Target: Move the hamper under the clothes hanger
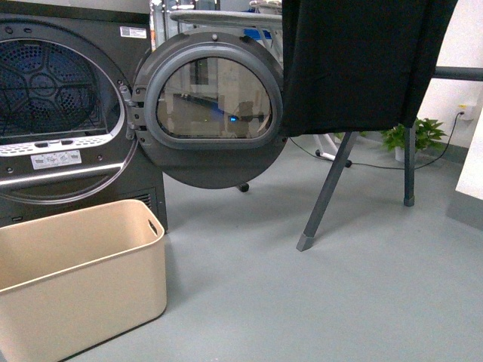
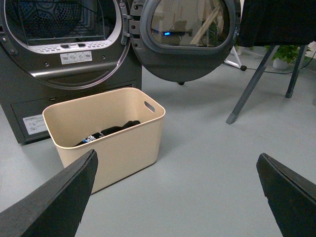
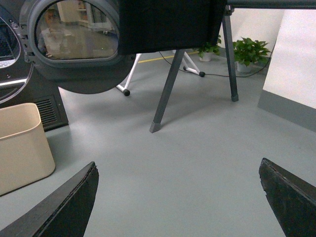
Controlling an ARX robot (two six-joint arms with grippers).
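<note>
Spread left jaws hang short of hamper [image 2: 116, 150].

Lighting is even, diffuse and moderately bright in all views — shadows on the floor [image 1: 362, 286] are faint. The door glass [image 1: 215, 98] carries reflections, with a blue glint toward 4 o'clock. Fingers of the left gripper [image 2: 176, 156] and right gripper [image 3: 177, 165] render dark and soft-edged.

The stickers [image 1: 56, 159] on the dryer [image 1: 45, 15] are too small to read.
</note>
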